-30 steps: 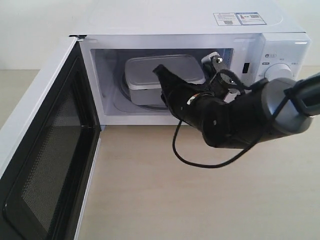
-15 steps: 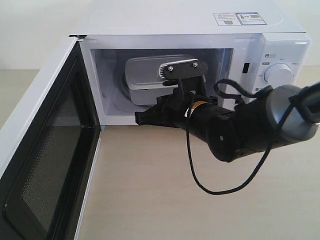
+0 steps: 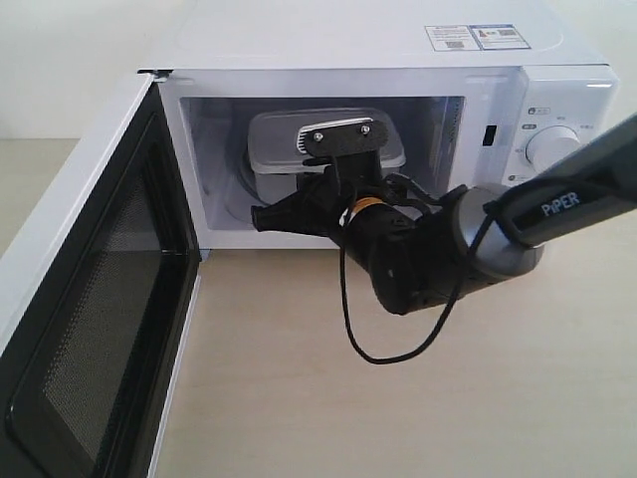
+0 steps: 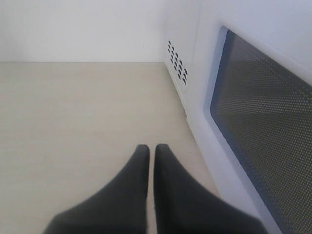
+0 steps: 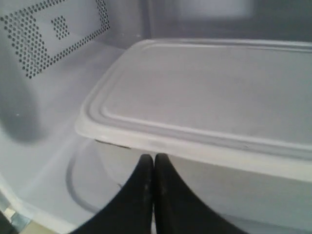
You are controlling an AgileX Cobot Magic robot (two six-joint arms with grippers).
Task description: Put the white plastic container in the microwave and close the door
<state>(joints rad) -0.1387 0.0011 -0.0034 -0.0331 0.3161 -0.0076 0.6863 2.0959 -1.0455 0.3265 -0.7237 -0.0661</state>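
The white plastic container (image 3: 274, 149) rests, lid on, on the glass turntable (image 5: 78, 183) inside the microwave (image 3: 348, 40). The door (image 3: 90, 299) stands swung wide open to the left. My right gripper (image 3: 261, 217) is shut and empty at the front of the cavity mouth, pointing left. In the right wrist view its tips (image 5: 154, 157) sit just below the rim of the container (image 5: 219, 97); contact cannot be told. My left gripper (image 4: 148, 148) is shut and empty over the tabletop, beside the outer face of the door (image 4: 263, 112). It is hidden in the exterior view.
Two round dials (image 3: 555, 147) sit on the microwave's right panel and stickers (image 3: 476, 37) on its top. A black cable (image 3: 350, 319) loops down from the right arm over the pale wooden table (image 3: 398, 418). Side vents (image 4: 178, 63) show near the left gripper.
The right gripper has swung out from beside the container and turned, its tip now lower and further left at the cavity mouth. The container and the door have not moved.
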